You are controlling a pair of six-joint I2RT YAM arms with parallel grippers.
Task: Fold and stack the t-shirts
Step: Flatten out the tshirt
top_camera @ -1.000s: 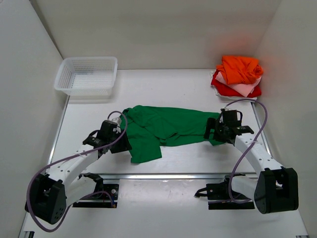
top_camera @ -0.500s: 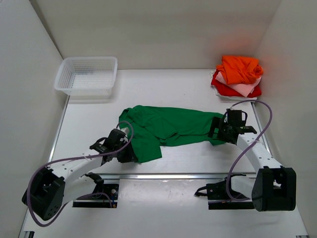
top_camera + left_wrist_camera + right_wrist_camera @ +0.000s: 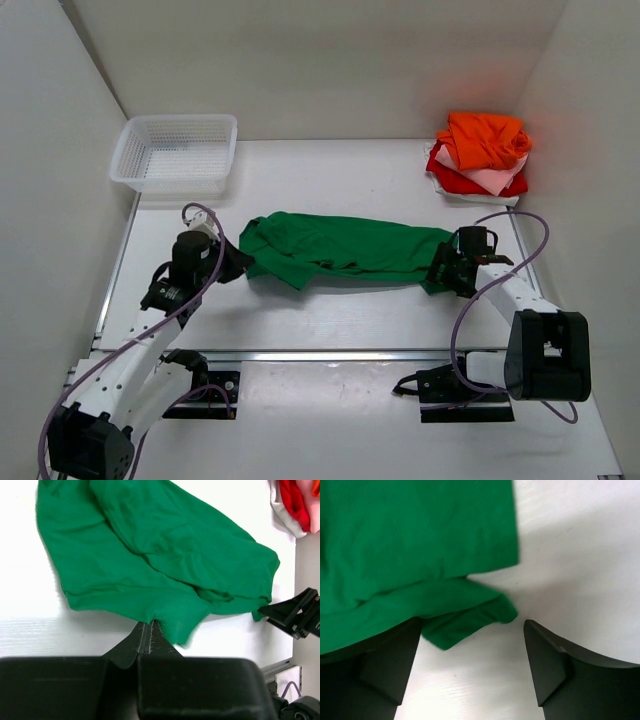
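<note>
The bright green t-shirt point(image 3: 340, 250) lies bunched in a long band across the middle of the table. My left gripper point(image 3: 238, 264) is at its left end. In the left wrist view this gripper point(image 3: 148, 623) is shut on the green t-shirt point(image 3: 150, 555), pinching its near edge. My right gripper point(image 3: 438, 272) is at the shirt's right end. In the right wrist view it point(image 3: 472, 626) stands open, its jaws either side of a corner of the green cloth point(image 3: 410, 545). The orange t-shirt point(image 3: 485, 138) tops a pile with pale pink point(image 3: 492, 180) and red point(image 3: 450, 175) ones at the back right.
A white mesh basket point(image 3: 175, 150) stands at the back left. White walls close in the table on three sides. Both arm bases sit at the near edge, with purple cables looping from them.
My left gripper shut on the shirt's front flap and rose towards the back with it, so the shirt is now a narrower band. The right gripper's jaws have narrowed a little.
</note>
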